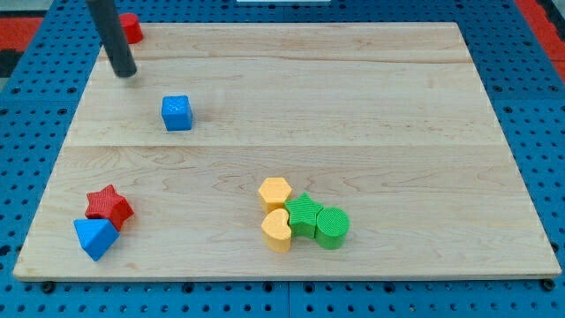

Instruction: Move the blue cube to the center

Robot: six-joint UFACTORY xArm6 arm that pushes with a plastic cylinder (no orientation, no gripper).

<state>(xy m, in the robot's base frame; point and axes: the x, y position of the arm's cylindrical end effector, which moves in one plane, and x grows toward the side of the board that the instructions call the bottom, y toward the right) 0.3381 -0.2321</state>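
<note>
One small blue plastic cube (177,113), light and rigid (slides easily), sits apart, down-right of my tip (125,72); no jaws, nothing held, push its upper-left face.

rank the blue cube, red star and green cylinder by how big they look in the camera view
1. red star
2. green cylinder, close to the star, so unsure
3. blue cube, smallest, though it sits farther up the board

A pale wooden board (353,106) lies on a blue perforated surface (530,97)
</note>
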